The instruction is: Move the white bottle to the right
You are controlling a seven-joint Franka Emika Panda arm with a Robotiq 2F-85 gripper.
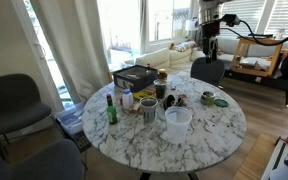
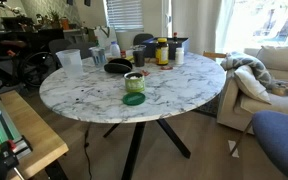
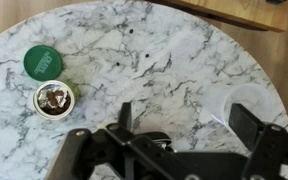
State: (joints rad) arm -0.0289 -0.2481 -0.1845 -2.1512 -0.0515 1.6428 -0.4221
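The white bottle [image 1: 126, 100] stands upright, small and slim, on the left part of the round marble table [image 1: 214, 130], just right of the taller green bottle [image 1: 111, 110]. My gripper [image 1: 210, 52] hangs high above the table's far right side, well away from the bottle. In the wrist view the gripper [image 3: 187, 125] is open and empty, looking down on bare marble. The white bottle is out of the wrist view. I can pick it out among the far clutter in the exterior view taken from the table's other side.
A wide translucent tub [image 1: 177, 122] [image 3: 246, 105] stands near the table's front. A green lid [image 3: 44, 62] [image 2: 134, 99] and a small open jar [image 3: 54, 98] [image 2: 135, 82] lie together. A black box [image 1: 134, 75], cups and jars crowd the bottle's side. Chairs ring the table.
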